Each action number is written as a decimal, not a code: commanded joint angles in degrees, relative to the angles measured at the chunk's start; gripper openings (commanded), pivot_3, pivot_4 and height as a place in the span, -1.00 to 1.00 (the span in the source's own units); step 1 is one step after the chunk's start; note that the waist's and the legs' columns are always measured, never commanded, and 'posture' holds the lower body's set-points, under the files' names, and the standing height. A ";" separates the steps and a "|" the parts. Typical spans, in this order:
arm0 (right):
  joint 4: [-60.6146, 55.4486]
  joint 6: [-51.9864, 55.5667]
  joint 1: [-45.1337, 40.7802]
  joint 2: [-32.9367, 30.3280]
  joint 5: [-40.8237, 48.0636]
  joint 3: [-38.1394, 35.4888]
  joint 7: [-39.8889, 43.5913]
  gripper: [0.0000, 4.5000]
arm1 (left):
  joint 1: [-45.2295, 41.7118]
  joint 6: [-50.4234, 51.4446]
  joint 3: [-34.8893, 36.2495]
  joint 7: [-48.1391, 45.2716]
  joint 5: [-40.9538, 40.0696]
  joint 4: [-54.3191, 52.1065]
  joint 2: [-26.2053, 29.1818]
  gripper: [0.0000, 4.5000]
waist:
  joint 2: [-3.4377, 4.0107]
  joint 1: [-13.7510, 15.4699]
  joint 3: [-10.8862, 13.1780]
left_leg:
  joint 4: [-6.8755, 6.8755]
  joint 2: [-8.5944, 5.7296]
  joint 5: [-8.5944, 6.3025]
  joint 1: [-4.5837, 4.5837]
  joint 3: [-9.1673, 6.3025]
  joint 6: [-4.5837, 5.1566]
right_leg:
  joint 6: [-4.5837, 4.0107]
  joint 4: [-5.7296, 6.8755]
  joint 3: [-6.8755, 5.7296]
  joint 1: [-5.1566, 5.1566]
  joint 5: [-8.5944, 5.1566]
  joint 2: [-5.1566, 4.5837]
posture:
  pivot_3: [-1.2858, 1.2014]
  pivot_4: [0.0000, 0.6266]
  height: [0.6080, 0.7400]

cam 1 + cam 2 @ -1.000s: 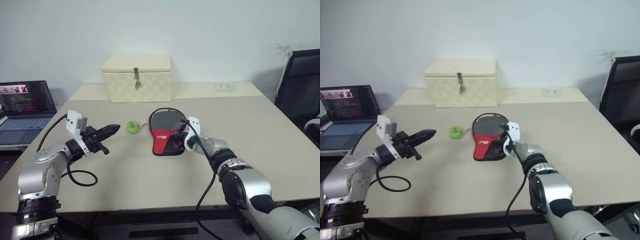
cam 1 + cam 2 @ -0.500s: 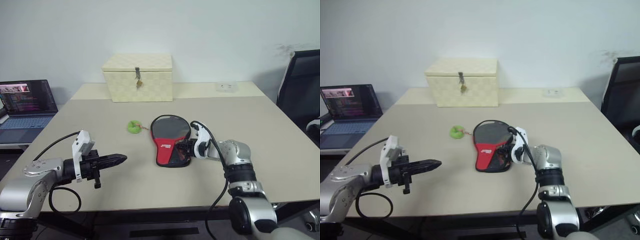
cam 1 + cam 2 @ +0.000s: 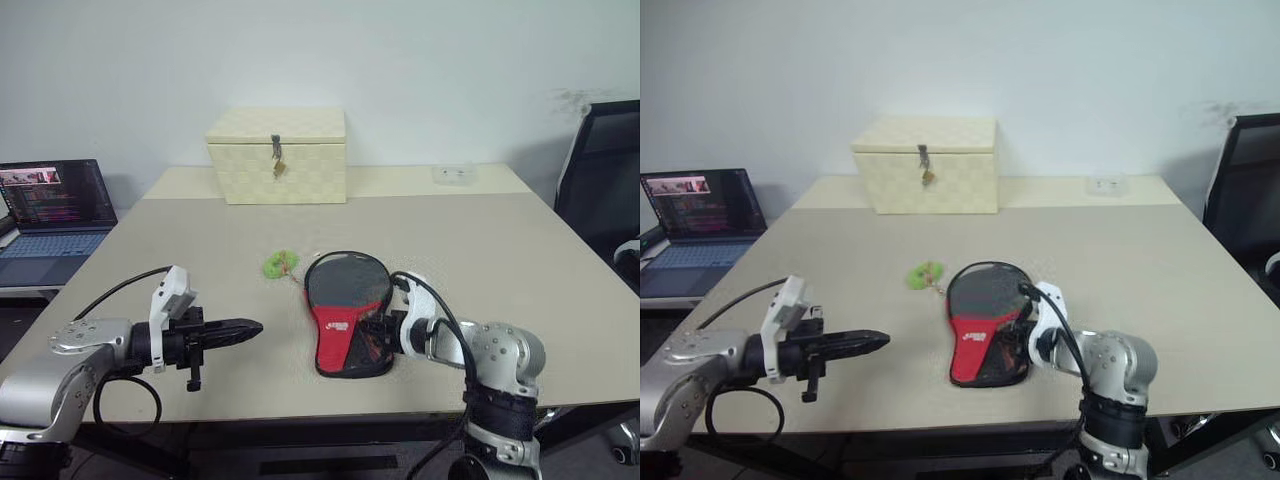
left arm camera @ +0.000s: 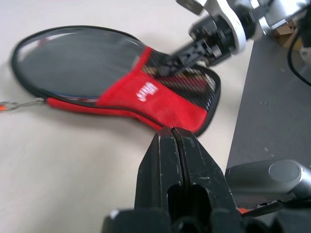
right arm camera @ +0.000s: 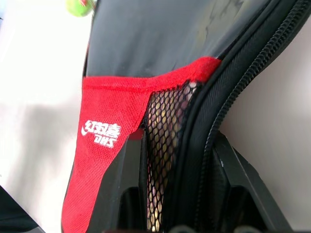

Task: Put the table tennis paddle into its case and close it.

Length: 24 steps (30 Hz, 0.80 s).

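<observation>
The flat black fabric case (image 3: 347, 318) with its red panel, white logo and mesh section lies on the counter (image 3: 520, 250) close to the near edge, a little right of the middle, its round end pointing toward the far edge and its narrow end toward the near edge. The closed round end shows a dark, glossy face inside the zipper rim; whether a paddle is inside cannot be told for certain.

The right gripper (image 3: 383, 330) sits at the narrow mesh end of the case, its jaws clamped on the zippered edge there; the right wrist view shows the black zipper band and mesh running between the two fingers (image 5: 233, 170).

A small green ball-like object (image 3: 279, 264) on a thin cord lies just beyond the case's round end, toward the left.

The left gripper (image 3: 240, 329) hovers above the counter well to the left of the case, pointing toward it, jaws pressed together with nothing between them.

Near the far edge stands a cream checkered box (image 3: 277, 155) with a metal latch. An open laptop (image 3: 52, 210) rests off the counter's left side, and a black office chair (image 3: 600, 180) stands beyond its right edge.
</observation>
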 commanded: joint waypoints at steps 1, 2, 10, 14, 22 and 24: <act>-4.38 0.47 2.85 13.51 2.43 -0.41 -3.90 -0.49 | 0.17 0.93 0.83 -0.68 -1.46 -2.03 1.82 -1.00 | 0.00 0.03 0.00 | 0.00 0.00 0.00 0.00 -0.01 0.00 | 0.00 0.00 -0.01 0.00 0.00 0.00 | 0.03 -0.52 1.00; -5.07 0.47 3.76 13.98 3.18 -0.35 -4.87 -0.49 | 0.21 1.12 0.88 -0.82 -1.53 -2.01 2.07 -1.00 | -0.01 0.04 0.00 | 0.00 0.00 0.00 0.00 -0.02 0.00 | 0.00 0.00 -0.02 0.01 0.00 0.00 | 0.03 -0.52 1.00; -5.77 0.47 6.77 14.73 10.04 -0.59 -10.51 -0.49 | -2.04 1.36 -0.86 -2.16 -0.87 -0.27 3.01 -1.00 | -0.02 0.29 -0.01 | 0.00 0.00 0.00 0.00 -0.02 0.00 | 0.01 -0.02 -0.04 0.02 -0.01 0.00 | 0.03 -0.52 1.00; -5.78 0.47 6.45 13.25 11.73 -0.97 -11.89 -0.07 | -4.15 0.56 -2.58 -2.58 -0.08 1.39 2.48 -1.00 | -0.02 0.33 -0.01 | 0.00 0.00 0.00 0.00 -0.01 0.00 | 0.01 -0.03 -0.04 0.02 -0.01 0.02 | 0.03 -0.52 1.00; -9.66 0.47 3.28 -0.03 16.26 6.80 -4.55 0.98 | -4.93 -1.45 -3.39 -1.93 0.77 3.06 0.61 -1.00 | -0.01 0.23 -0.01 | -0.01 0.04 0.00 0.03 0.01 0.00 | 0.01 -0.02 -0.01 0.02 -0.01 0.05 | 0.03 -0.52 1.00; -11.64 0.47 1.30 -2.96 18.50 6.94 -0.92 0.98 | -4.89 -2.12 -2.95 -0.97 0.96 3.68 -0.22 -1.00 | 0.01 0.10 0.00 | -0.01 0.04 0.00 0.03 0.04 0.00 | 0.01 -0.02 0.02 0.00 -0.01 0.05 | 0.03 -0.52 1.00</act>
